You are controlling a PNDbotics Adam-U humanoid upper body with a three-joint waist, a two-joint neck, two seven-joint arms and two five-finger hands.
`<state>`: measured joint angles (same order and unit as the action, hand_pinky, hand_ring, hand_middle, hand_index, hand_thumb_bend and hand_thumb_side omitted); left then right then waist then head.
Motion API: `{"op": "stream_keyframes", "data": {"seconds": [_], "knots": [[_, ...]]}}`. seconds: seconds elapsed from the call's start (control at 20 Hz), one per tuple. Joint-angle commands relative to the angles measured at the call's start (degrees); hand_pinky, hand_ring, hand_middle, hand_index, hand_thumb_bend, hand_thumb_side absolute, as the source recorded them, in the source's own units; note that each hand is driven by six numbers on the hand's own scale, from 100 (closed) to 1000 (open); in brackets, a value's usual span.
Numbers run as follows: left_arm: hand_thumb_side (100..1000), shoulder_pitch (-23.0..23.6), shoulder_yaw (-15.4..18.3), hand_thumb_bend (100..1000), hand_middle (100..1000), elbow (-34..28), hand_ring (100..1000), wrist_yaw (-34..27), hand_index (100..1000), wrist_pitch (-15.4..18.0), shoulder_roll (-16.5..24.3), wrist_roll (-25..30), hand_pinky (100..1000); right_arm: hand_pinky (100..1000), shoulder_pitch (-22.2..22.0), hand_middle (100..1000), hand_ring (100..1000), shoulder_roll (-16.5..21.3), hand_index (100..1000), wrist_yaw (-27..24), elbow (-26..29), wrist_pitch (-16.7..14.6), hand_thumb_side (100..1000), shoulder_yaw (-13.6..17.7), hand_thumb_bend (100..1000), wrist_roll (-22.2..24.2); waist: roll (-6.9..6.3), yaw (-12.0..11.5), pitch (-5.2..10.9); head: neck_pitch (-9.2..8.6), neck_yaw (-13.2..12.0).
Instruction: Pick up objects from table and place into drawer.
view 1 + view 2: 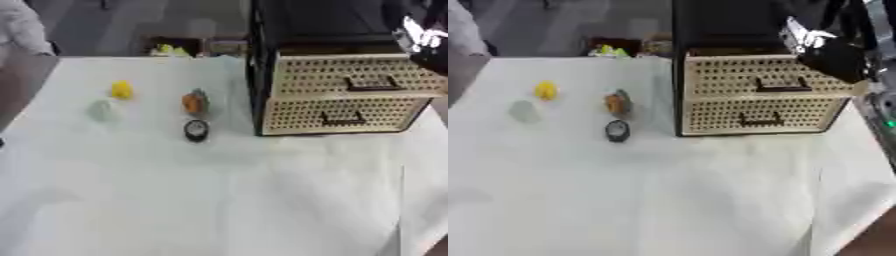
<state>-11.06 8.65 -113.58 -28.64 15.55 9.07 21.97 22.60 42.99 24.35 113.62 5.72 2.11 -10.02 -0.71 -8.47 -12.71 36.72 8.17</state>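
Several small objects lie on the white cloth at the left of the cabinet: a yellow one (122,90), an orange one (193,102), a round black one (196,130) and a pale, see-through one (101,110). The drawer cabinet (754,95) has a black frame and two beige perforated drawers with dark handles. Its upper drawer (772,75) seems to stand slightly forward of the lower drawer (754,115). My right hand (833,57), black with a white patch, hangs at the cabinet's upper right corner, beside the upper drawer's handle (780,86). It is blurred. My left hand does not show.
The white cloth-covered table (219,200) stretches wide towards me. At the far edge sit a dark box with something yellow-green (171,49). A person's sleeve (22,27) shows at the far left corner. Grey floor lies beyond.
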Motion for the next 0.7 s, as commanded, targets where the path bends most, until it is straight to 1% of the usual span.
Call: {"op": "stream_keyframes", "data": {"seconds": [0.05,0.25,0.45,0.65,0.7], "knots": [[972,-0.42,0.38,100,574,-1.01,589,0.18,737,0.01,1.31,-0.24,487,100,0.48,472,345,1.04,598,0.50,0.97,0.12,765,0.82,434,-0.10,0.04,-0.02,0.81,-0.51,0.11],[973,-0.46,0.41,100,574,-1.01,589,0.12,738,-0.02,1.37,-0.35,486,100,0.54,472,345,1.01,599,0.54,0.97,0.12,765,0.81,434,-0.12,0.10,-0.02,0.88,-0.83,0.11],[971,-0.46,0.44,100,574,-1.01,589,0.09,738,-0.06,1.53,-0.48,487,100,0.41,441,286,1.59,604,0.71,0.97,0.17,765,0.67,434,0.08,0.22,0.16,1.02,-0.64,0.14],[969,-0.35,0.46,100,574,-1.01,590,0.06,738,-0.10,1.83,-0.58,487,100,-0.06,333,169,4.07,610,0.80,0.97,0.53,765,0.04,434,0.84,0.41,0.51,1.29,-0.44,0.08],[969,-0.34,0.47,100,574,-1.01,590,0.03,739,-0.08,1.90,-0.62,487,100,-0.16,289,126,4.75,610,0.65,0.97,0.71,794,-0.09,389,1.09,0.43,0.58,1.35,-0.44,0.06]]}}
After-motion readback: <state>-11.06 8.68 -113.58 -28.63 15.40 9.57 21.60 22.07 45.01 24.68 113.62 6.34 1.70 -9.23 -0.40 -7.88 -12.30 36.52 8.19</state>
